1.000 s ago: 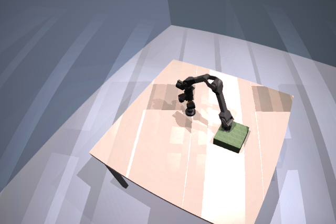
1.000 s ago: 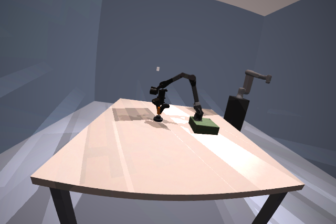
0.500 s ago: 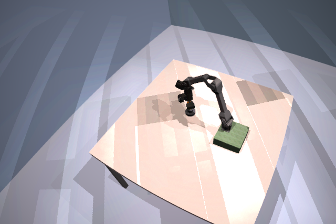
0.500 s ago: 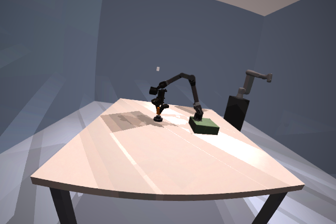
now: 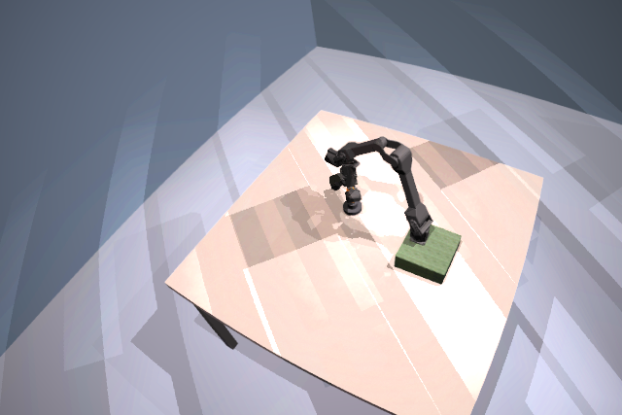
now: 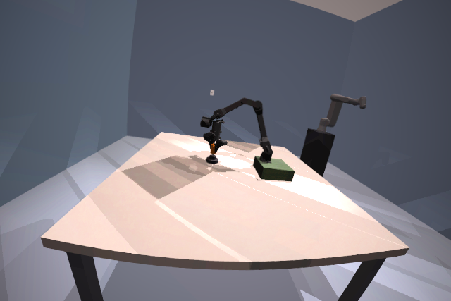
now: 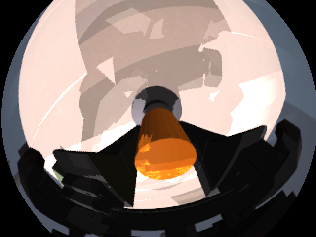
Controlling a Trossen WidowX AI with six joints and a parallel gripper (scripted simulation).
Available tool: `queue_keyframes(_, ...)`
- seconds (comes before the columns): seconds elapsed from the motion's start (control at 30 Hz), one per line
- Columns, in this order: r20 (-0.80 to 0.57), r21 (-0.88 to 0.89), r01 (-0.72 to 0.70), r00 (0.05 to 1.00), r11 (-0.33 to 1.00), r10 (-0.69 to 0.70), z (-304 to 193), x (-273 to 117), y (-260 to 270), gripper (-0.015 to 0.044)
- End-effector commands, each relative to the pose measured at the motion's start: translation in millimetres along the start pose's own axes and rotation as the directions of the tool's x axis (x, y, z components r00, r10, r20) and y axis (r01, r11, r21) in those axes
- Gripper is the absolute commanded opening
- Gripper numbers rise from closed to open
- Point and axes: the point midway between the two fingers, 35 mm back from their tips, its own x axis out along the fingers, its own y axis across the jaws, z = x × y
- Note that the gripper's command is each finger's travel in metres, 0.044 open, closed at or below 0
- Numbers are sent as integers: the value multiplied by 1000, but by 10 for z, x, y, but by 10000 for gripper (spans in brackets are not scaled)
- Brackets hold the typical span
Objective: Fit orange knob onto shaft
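Observation:
The orange knob (image 6: 213, 149) (image 7: 165, 148) is upright between the fingers of my gripper (image 6: 213, 146) (image 7: 160, 126), which is shut on it. In the top view only a sliver of orange shows between the dark fingers. The dark round pedestal (image 5: 352, 208) (image 6: 211, 160) (image 7: 157, 93) stands on the table directly below the knob. The knob's lower end is at or just above the pedestal's raised middle; I cannot tell whether they touch. The silver shaft, its flat side and the knob's hole are hidden.
The arm's base stands on a green block (image 5: 430, 252) (image 6: 275, 169) on the pale table (image 5: 301, 310) (image 6: 232, 225). Shadows and bright light patches cross the table. A second grey arm (image 6: 333, 110) stands on a black stand (image 6: 317, 150) behind the table.

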Motion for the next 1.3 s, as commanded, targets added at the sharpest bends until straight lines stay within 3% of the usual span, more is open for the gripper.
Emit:
queue_keyframes(0.0, 2, -72, 6, 1000, 997, -6, -12, -40, 9, 0)
queue_keyframes(0.13, 2, -194, 6, 1000, 981, -5, -37, -47, 33, 0)
queue_keyframes(1.27, 2, -194, 6, 1000, 981, -6, -6, 16, 0, 0)
